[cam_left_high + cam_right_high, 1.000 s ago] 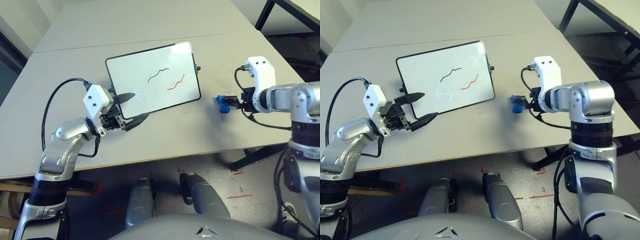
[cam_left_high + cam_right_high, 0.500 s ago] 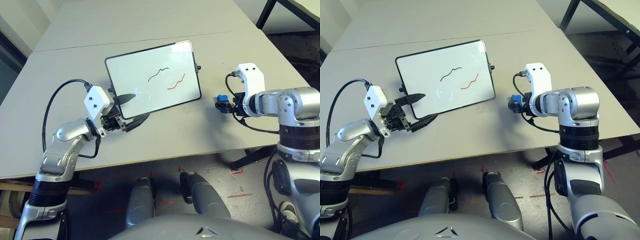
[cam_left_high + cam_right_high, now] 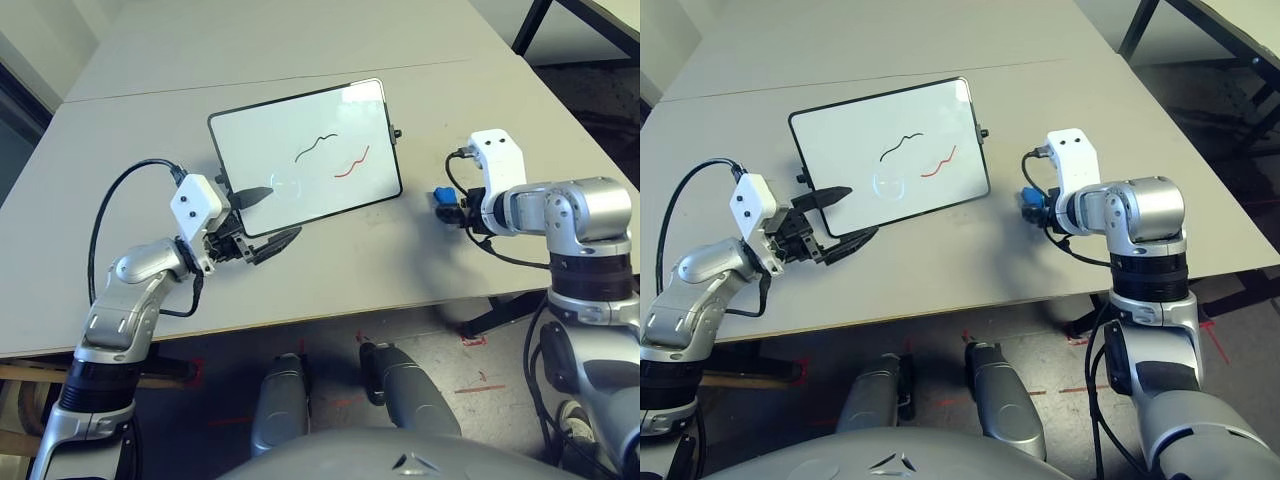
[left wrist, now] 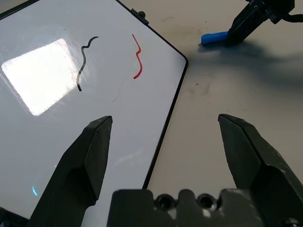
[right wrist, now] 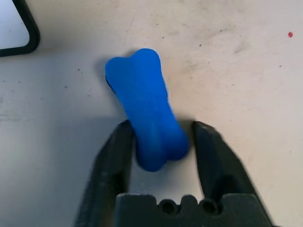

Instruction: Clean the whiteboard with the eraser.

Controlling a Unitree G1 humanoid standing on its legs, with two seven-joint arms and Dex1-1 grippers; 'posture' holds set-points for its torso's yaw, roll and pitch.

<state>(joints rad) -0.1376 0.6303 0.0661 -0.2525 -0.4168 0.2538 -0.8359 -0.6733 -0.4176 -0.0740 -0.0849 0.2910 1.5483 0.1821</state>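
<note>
The right hand (image 5: 158, 135), closed around the blue eraser (image 5: 144, 109), should grip it squarely before lifting toward the whiteboard (image 3: 300, 160).

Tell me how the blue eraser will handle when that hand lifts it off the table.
The eraser looks small, so probably light. The right hand grips only one end, so it may pivot. Its waisted, rounded shape suggests a fairly stiff block, unlikely to roll.

Left gripper (image 3: 262, 217) sits level, fingers (image 4: 90, 151) spread wide, arm bent at the elbow. Right gripper (image 5: 160, 135) tilts down, fingers (image 5: 118, 151) pinched around a blue block.
</note>
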